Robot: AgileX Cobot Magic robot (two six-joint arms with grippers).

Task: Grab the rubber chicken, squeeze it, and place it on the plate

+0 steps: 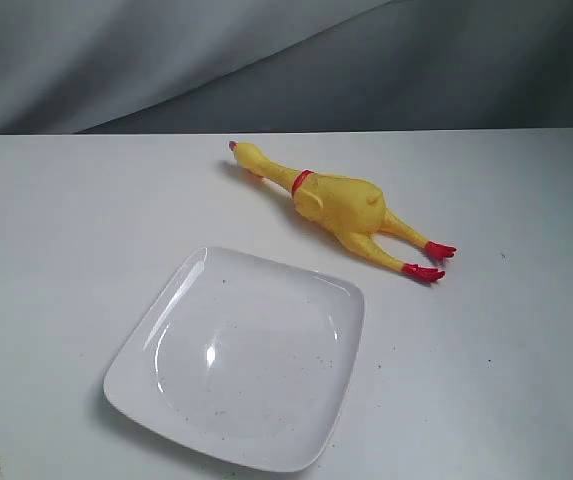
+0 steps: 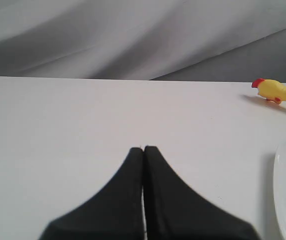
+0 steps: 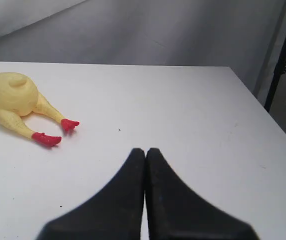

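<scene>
The yellow rubber chicken (image 1: pixel 338 203) lies on the white table behind the plate, head to the far left, red feet to the right. Its head (image 2: pixel 271 89) shows in the left wrist view, its body and feet (image 3: pixel 18 105) in the right wrist view. The white square plate (image 1: pixel 191 285) sits in front with nothing on it; its rim (image 2: pixel 282 190) edges into the left wrist view. Neither gripper appears in the exterior view. My left gripper (image 2: pixel 143 149) is shut on nothing, over bare table. My right gripper (image 3: pixel 145 150) is likewise shut on nothing, well away from the chicken's feet.
A grey cloth backdrop (image 1: pixel 266 60) hangs behind the table's far edge. The right wrist view shows the table's side edge (image 3: pixel 262 110) with a dark stand pole (image 3: pixel 282 55) beyond it.
</scene>
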